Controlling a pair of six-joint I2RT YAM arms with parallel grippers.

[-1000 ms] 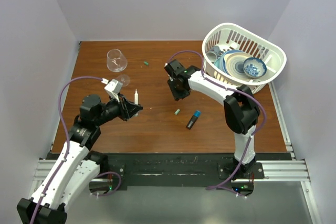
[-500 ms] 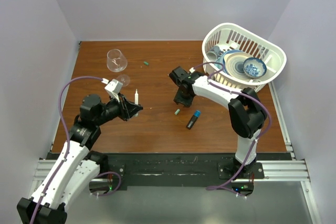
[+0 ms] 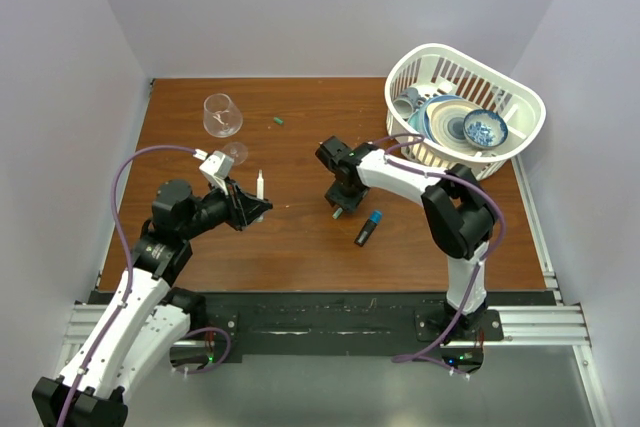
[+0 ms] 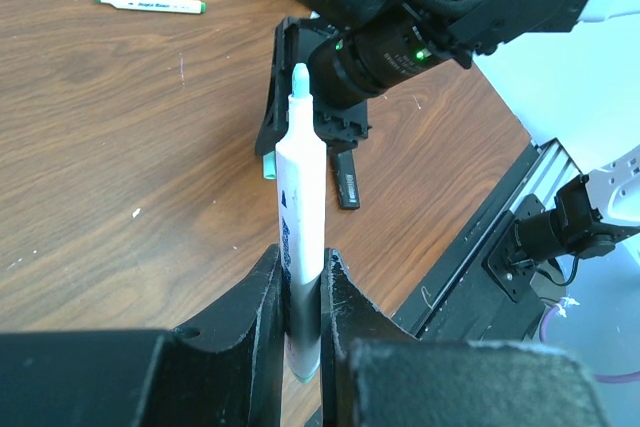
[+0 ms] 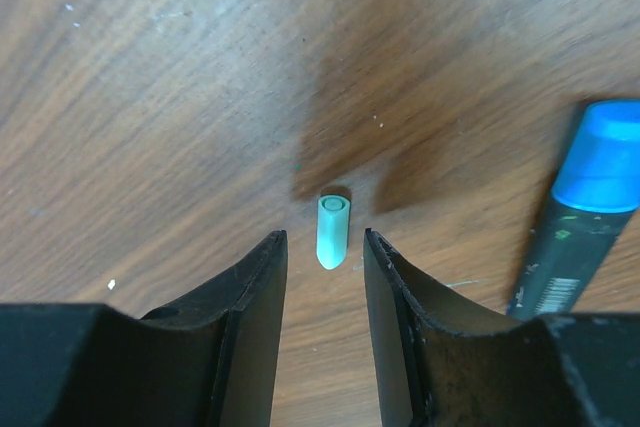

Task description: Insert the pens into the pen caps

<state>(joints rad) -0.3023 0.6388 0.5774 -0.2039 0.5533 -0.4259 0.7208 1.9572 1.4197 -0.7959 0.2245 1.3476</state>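
Note:
My left gripper (image 4: 303,265) is shut on a thin white pen (image 4: 300,187), held upright with its pale green tip up; the top view shows that pen (image 3: 259,185) left of centre. My right gripper (image 5: 325,242) is open, low over the table, its jaws on either side of a tiny green pen cap (image 5: 332,230) without touching it. That cap (image 4: 268,167) also shows beneath the right arm in the left wrist view. A black marker (image 5: 570,267) wearing a bright blue cap (image 5: 603,155) lies just right of the gripper (image 3: 340,199). A second white pen (image 4: 150,4) lies farther off.
A white basket (image 3: 520,97) of dishes stands at the back right, close behind the right arm. A wine glass (image 3: 222,115) stands at the back left. A small green piece (image 3: 277,120) lies near the glass.
My right gripper has come forward and down over the green cap, and its jaws have opened a little wider. The left arm and its pen have not moved.

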